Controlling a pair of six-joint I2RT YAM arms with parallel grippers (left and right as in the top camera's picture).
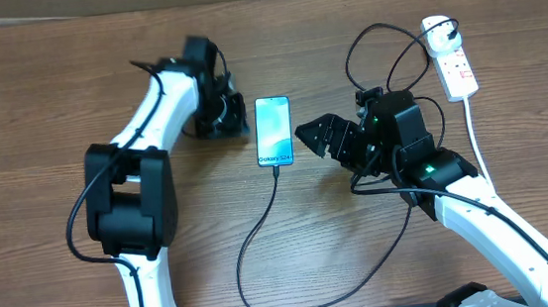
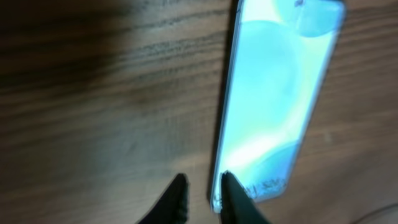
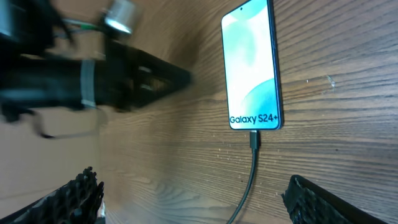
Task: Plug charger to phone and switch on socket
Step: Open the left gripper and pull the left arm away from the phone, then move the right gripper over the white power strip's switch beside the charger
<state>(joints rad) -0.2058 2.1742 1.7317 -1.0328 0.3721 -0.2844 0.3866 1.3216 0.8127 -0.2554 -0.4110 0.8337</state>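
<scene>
Left claw (image 2: pixel 204 190) beside lit blue-white phone (image 2: pixel 277 93), black charger (image 3: pixel 253 165) plugged in

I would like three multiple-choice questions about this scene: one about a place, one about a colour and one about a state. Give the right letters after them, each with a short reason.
1. Where on the table does the socket lie in the overhead view?
A. At the far right, near the top corner.
B. Between the two arms.
C. Under the left arm.

2. What colour is the charger cable that enters the phone?
A. White.
B. Black.
C. Red.

3. In what state is the right gripper?
A. Shut on the cable.
B. Open and empty.
C. Shut on the phone.

Answers:
1 A: the white strip lies by the top right corner.
2 B: a thin black line runs from the phone's lower edge.
3 B: its fingers stand wide apart with the black cable and wood seen between them.
</scene>
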